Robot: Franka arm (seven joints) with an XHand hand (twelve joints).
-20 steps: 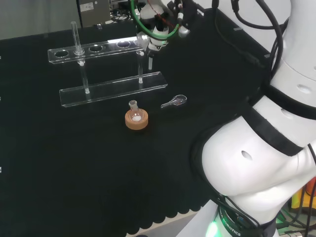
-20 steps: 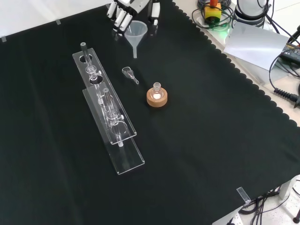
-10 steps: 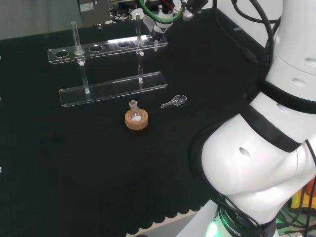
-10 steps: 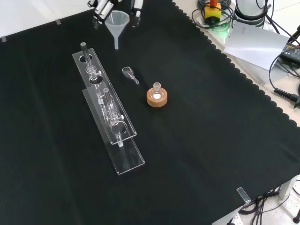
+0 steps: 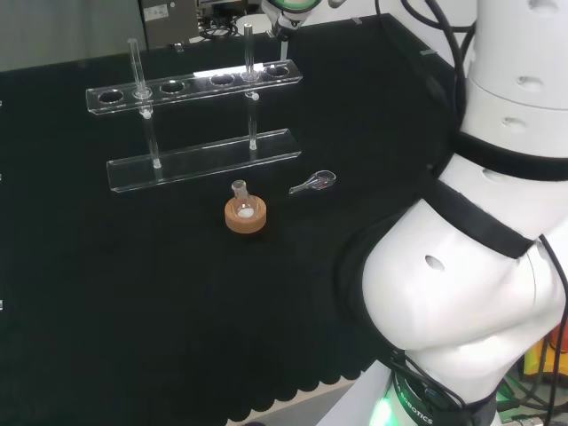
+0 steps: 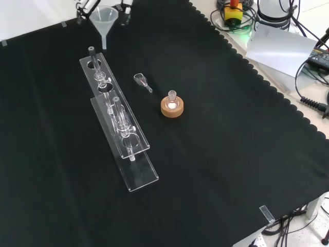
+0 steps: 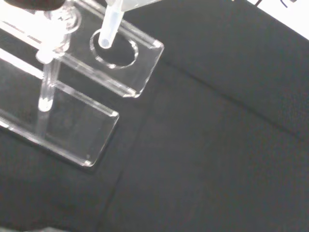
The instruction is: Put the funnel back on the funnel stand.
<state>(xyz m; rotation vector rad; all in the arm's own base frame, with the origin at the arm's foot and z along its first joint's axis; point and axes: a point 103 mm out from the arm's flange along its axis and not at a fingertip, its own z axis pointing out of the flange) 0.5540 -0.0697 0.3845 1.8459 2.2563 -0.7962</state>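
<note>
Up at the top edge of the front view, the robot hand (image 6: 85,5) shows just dark fingertips either side of the funnel (image 6: 104,15), which hangs upright with its spout pointing down; they look closed round its rim, holding it. The funnel sits above the far end of the clear stand (image 6: 115,121), not yet seated. Wrist view adds what the others lack: the spout tip (image 7: 108,29) hovers over the end hole (image 7: 114,48) of the stand's top plate. Head view has the white arm links (image 5: 479,266) at right. On the black worktop (image 6: 216,170), a small flask on a cork ring (image 6: 171,106) and a little scoop (image 6: 142,81) lie beside the stand.
</note>
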